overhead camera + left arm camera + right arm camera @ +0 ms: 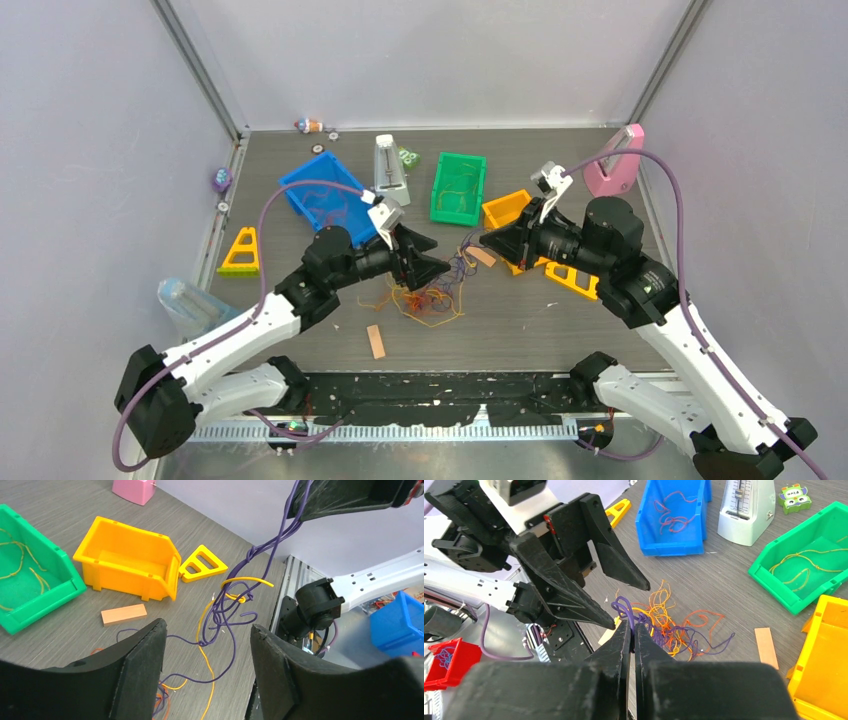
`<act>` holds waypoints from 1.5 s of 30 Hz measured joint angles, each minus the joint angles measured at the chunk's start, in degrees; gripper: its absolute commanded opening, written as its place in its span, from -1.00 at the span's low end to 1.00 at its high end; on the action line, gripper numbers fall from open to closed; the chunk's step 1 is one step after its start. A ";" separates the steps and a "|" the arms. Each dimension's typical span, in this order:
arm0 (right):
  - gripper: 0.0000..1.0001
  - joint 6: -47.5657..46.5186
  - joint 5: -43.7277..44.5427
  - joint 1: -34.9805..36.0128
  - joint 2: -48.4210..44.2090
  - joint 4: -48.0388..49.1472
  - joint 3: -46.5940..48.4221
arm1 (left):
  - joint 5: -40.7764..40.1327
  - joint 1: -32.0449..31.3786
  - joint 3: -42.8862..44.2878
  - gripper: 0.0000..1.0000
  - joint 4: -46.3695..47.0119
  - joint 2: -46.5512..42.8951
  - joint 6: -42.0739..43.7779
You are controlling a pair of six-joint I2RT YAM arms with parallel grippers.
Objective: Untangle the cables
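Purple wire strands (624, 609), pinched tight in the right gripper (633, 626), stretch up from the loose multicoloured cable tangle (430, 297) near the open-fronted orange plastic bin (125, 560), seemingly to tease them free, while the left gripper (207, 626) waits nearby with its jaws spread.

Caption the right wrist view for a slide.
Right gripper pinching purple cables that trail to the tangle, open left gripper opposite.

Grey table (560, 330) carries a blue bin (300, 178), green bin (460, 157), orange bin (505, 208), metronome (389, 170), tan strip (375, 341) and the cables (430, 298), tangled mid-table.
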 measured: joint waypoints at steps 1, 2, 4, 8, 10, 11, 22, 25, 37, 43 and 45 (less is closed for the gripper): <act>-0.89 0.02 -0.28 0.00 0.00 0.00 0.15 | 0.39 -0.09 0.13 0.20 0.52 0.68 0.04; -0.89 0.07 -0.52 0.00 0.00 0.00 0.28 | 0.85 -0.15 0.24 0.17 0.83 1.31 0.15; -0.89 0.15 -0.87 0.00 -0.02 0.07 0.42 | 1.66 -0.31 0.46 0.11 1.36 2.40 0.15; -0.89 0.35 -1.18 0.00 -0.02 0.09 0.42 | 2.97 -0.35 0.66 0.31 2.38 3.65 0.24; -0.89 0.55 -1.09 0.00 -0.02 0.24 0.42 | 3.69 -0.48 0.61 0.42 3.26 4.15 0.39; -0.90 0.68 -0.92 0.00 -0.02 0.39 0.42 | 3.82 -0.59 0.37 0.45 3.93 4.26 0.48; -0.90 3.08 6.40 0.00 -0.70 2.12 2.91 | -1.16 -1.25 -16.09 0.29 14.56 0.66 -0.68; -0.89 4.17 8.46 0.00 -0.92 3.34 3.15 | -4.20 -2.23 -17.35 0.13 14.78 -1.22 -1.22; -0.89 8.04 12.26 0.00 -0.24 5.62 3.19 | -8.72 -9.25 -15.69 -0.06 15.47 9.16 -3.69; -0.89 8.74 12.63 0.00 -0.13 5.68 3.26 | -9.18 -9.29 -13.05 -0.31 15.32 15.52 -5.95; -0.90 8.94 12.85 0.00 -0.13 5.70 3.26 | -9.66 -9.29 -11.52 -0.34 14.95 17.11 -6.47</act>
